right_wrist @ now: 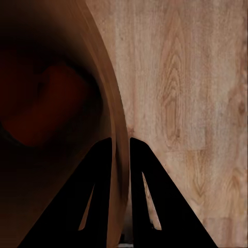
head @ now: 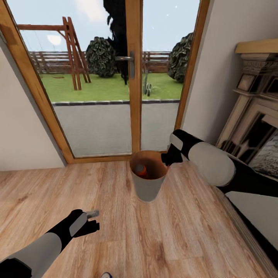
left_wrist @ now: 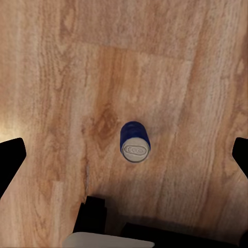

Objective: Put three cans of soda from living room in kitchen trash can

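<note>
one orange soda can (head: 140, 170) is seen lying inside the trash can (head: 148, 189), whose rim is pinched between the right gripper's (right_wrist: 122, 147) jaws. a blue soda can (left_wrist: 135, 142) stands on the wood floor (left_wrist: 170, 67) below and between the left gripper's (head: 92, 220) released jaws, not yet grasped. a third can is not accounted for.

Orange can (head: 140, 170) sits half sunk inside the bin (head: 148, 189), lower body hidden by the wall. Right gripper (head: 166, 158) partly masked behind the rim. Blue can top (head: 105, 275) clipped by the frame's bottom edge. Left gripper's fingers (left_wrist: 12, 160) cut off at both sides.
</note>
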You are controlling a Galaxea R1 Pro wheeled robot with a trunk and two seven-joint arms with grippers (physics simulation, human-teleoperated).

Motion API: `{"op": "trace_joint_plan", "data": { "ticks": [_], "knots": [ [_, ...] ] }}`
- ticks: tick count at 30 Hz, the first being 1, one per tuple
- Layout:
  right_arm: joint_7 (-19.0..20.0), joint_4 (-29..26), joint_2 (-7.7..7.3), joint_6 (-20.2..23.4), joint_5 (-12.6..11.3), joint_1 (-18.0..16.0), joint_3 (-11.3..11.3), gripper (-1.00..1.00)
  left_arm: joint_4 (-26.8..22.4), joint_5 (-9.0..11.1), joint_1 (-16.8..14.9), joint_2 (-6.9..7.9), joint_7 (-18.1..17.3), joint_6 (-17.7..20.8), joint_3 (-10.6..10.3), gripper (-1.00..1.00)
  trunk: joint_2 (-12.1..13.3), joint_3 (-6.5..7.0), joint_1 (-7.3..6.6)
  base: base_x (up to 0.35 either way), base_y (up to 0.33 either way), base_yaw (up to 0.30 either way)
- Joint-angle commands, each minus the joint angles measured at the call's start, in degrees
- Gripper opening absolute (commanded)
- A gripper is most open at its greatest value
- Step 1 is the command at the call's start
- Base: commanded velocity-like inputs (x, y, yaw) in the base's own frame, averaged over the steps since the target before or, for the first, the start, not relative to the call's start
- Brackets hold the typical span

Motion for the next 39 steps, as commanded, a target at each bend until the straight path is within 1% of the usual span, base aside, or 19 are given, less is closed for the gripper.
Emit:
{"op": "trace_joint_plan", "data": {
  "ticks": [1, 2, 4, 5, 8, 9, 12, 13, 14, 19, 24, 27, 30, 39],
  "knots": [
    [0.4, 0.4, -0.01, 0.0, -1.3, -1.7, -2.4, -1.00, 0.0, 0.0, 0.0, -0.01, 0.0, 0.0, 0.0, 1.00, -0.4, -0.18, 0.18, 0.000, 0.000, 0.000],
    [0.3, 1.2, -0.02, 0.0, -1.4, -4.3, -2.5, -1.00, 0.0, 0.0, 0.0, -0.01, 0.0, 0.0, -0.1, 1.00, -0.8, -0.36, 0.40, 0.000, 0.000, 0.000],
    [0.3, 1.8, -0.03, 0.0, -1.4, -6.2, -2.4, -1.00, 0.0, 0.0, 0.0, -0.01, 0.0, 0.0, -0.1, 1.00, -1.6, -0.72, 0.84, 0.000, 0.000, 0.000],
    [0.3, 2.1, -0.02, 0.0, -1.4, -7.8, -2.2, -1.00, 0.0, 0.0, 0.0, -0.01, 0.0, 0.0, -0.1, 1.00, -2.0, -0.90, 1.06, 0.000, 0.000, 0.000],
    [-0.1, 2.5, -0.03, 0.0, -1.4, -10.2, -2.0, -1.00, 0.0, 0.0, 0.0, -0.03, 0.0, 0.0, -0.2, 1.00, -3.2, -1.44, 1.72, 0.000, 0.000, 0.000],
    [-1.0, 2.6, -0.05, 0.0, -1.5, -11.5, -1.9, -1.00, 0.0, 0.0, 0.0, -0.05, 0.0, 0.0, -0.2, 1.00, -3.6, -1.62, 1.94, 0.000, 0.000, 0.000],
    [-3.5, 2.7, -0.10, 0.0, -1.5, -12.7, -2.2, -1.00, 0.0, 0.1, 0.0, -0.10, 0.0, 0.0, -0.2, 1.00, -4.8, -2.16, 2.60, 0.000, 0.000, 0.000],
    [-5.4, 2.7, -0.10, 0.0, -1.5, -13.1, -2.3, -1.00, 0.0, 0.1, 0.0, -0.13, 0.0, 0.0, -0.2, 1.00, -5.2, -2.34, 2.82, 0.000, 0.000, 0.000],
    [-6.7, 2.8, -0.09, 0.0, -1.5, -13.4, -2.4, -1.00, 0.0, 0.1, 0.0, -0.25, 0.0, 0.0, -0.2, 1.00, -5.6, -2.52, 3.04, 0.000, 0.000, 0.000],
    [-8.6, 2.8, 0.00, 0.0, -1.4, -13.8, -2.5, -1.00, 0.1, 0.1, 0.0, -0.90, 0.0, 0.0, -0.2, 1.00, -7.6, -3.42, 4.14, 0.000, 0.000, 0.000],
    [-9.0, 2.8, 0.09, 0.0, -1.4, -13.8, -2.4, -1.00, 0.2, 0.1, 0.2, -1.23, 0.0, -0.2, -0.1, 1.00, -9.6, -4.31, 5.23, 0.000, 0.000, 0.000],
    [-9.1, 2.8, 0.09, 0.0, -1.4, -13.7, -2.3, -1.00, 0.3, 0.0, 0.4, -1.30, -0.7, -1.7, -0.2, 1.00, -10.9, -4.85, 5.89, 0.000, 0.000, 0.000],
    [-9.2, 2.8, 0.14, 0.0, -1.4, -13.6, -2.2, -1.00, 0.3, 0.0, 0.5, -1.32, -1.2, -2.2, -0.2, 1.00, -12.1, -5.39, 6.55, 0.000, 0.000, 0.000],
    [-9.2, 2.8, 0.26, 0.0, -1.4, -13.4, -2.1, -1.00, 0.4, 0.0, 0.5, -1.33, -2.0, -2.6, -0.2, 1.00, -15.7, -7.01, 8.53, 0.000, 0.000, 0.000]
  ]
}}
